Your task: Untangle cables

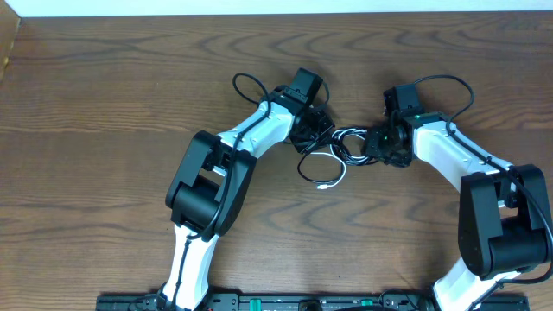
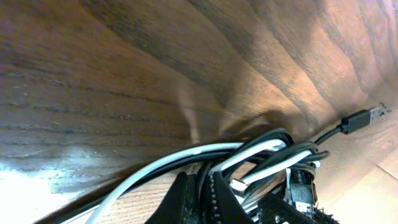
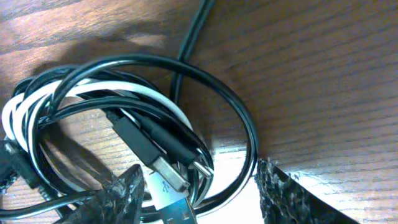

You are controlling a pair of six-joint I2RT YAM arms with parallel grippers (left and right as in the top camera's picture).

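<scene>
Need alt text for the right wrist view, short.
A tangled coil of black cable and white cable lies on a wooden table, USB plugs at its middle. The right gripper, open, straddles the coil's lower edge.

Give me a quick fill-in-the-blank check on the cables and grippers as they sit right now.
1. The tangle lies ___ the left gripper and the right gripper.
2. Besides black cables, it holds one ___ cable.
3. In the right wrist view, the right gripper is ___, with loops lying between its fingers.
Missing words: between; white; open.
</scene>
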